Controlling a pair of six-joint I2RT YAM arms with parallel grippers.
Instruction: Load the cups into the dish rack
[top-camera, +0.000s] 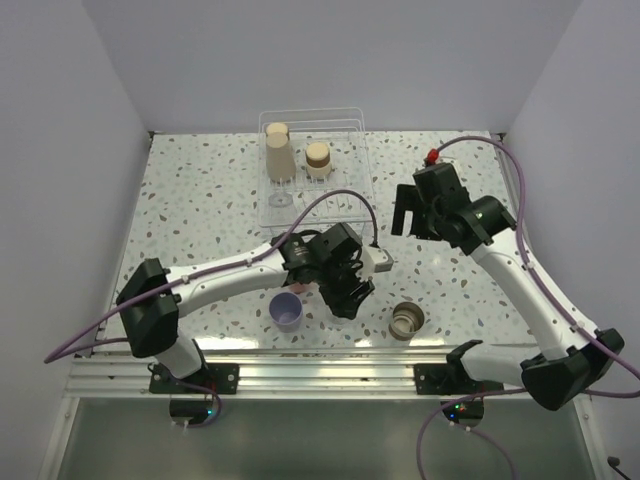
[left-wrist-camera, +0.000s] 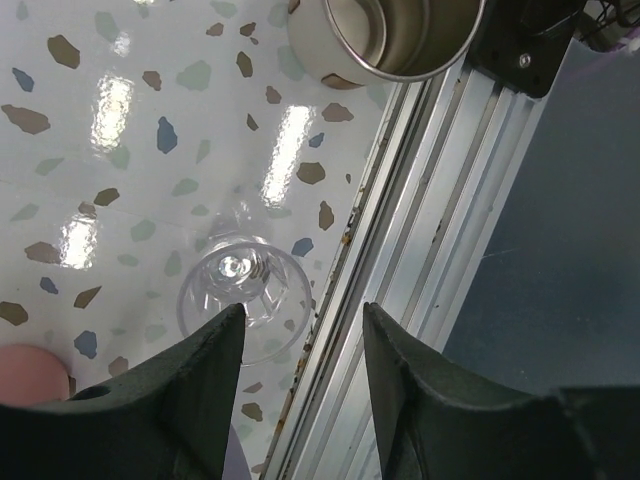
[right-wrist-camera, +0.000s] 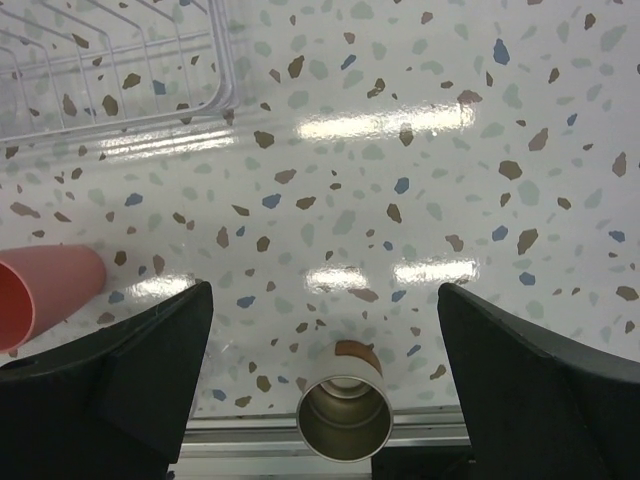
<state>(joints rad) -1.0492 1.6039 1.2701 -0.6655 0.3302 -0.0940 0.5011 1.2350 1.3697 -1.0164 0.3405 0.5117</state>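
The white wire dish rack (top-camera: 352, 150) at the far middle holds a beige cup (top-camera: 277, 150), a tan cup (top-camera: 318, 158) and a clear glass (top-camera: 282, 196). My left gripper (top-camera: 350, 296) is open and empty, low over the table's near edge. In the left wrist view (left-wrist-camera: 300, 330) a clear glass (left-wrist-camera: 237, 290) stands beside its left finger, not between the jaws. A lavender cup (top-camera: 287, 311) stands just to the left. A coral-red cup (right-wrist-camera: 45, 290) stands upright under the left arm. A tan cup (top-camera: 407, 320) lies near the front edge. My right gripper (top-camera: 408, 222) is open and empty, high right of the rack.
The aluminium rail (left-wrist-camera: 400, 260) runs along the table's near edge, right under the left gripper's jaws. The tan cup's open mouth (right-wrist-camera: 345, 418) faces the right wrist camera. The rack's corner (right-wrist-camera: 215, 60) shows at that view's top left.
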